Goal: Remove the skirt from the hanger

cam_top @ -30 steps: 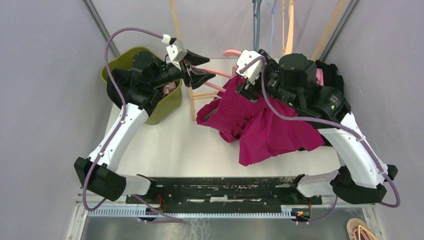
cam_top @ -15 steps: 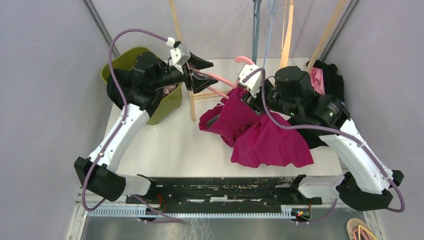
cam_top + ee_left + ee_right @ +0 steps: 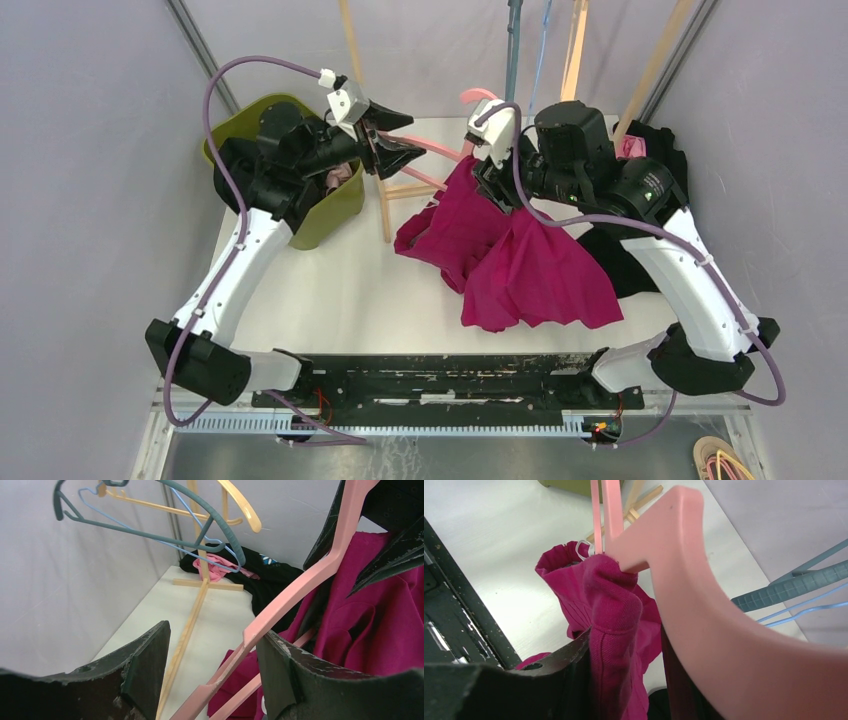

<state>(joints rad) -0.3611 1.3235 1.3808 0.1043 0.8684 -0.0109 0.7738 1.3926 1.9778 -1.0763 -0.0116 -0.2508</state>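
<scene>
The magenta skirt (image 3: 520,260) hangs from the pink hanger (image 3: 440,150) and trails down onto the table. My left gripper (image 3: 395,140) is closed on the hanger's left arm. In the left wrist view that pink arm (image 3: 300,587) runs between the jaws and leans on the right finger (image 3: 280,675), with the skirt (image 3: 380,625) behind it. My right gripper (image 3: 490,175) is shut on the skirt's waistband at the hanger's right end. The right wrist view shows a fold of skirt (image 3: 614,610) pinched between the jaws, right beside the hanger (image 3: 704,610).
An olive-green bin (image 3: 330,215) with clothes stands behind the left arm. A wooden rack (image 3: 385,205) rises mid-table, carrying teal (image 3: 150,532), blue and yellow hangers. A black and pink clothes pile (image 3: 650,150) lies back right. A black rail (image 3: 430,375) lines the front edge.
My right gripper has closed on the skirt's waistband and shifted slightly down. The skirt's hem has drawn in leftward. The left gripper keeps its hold on the hanger.
</scene>
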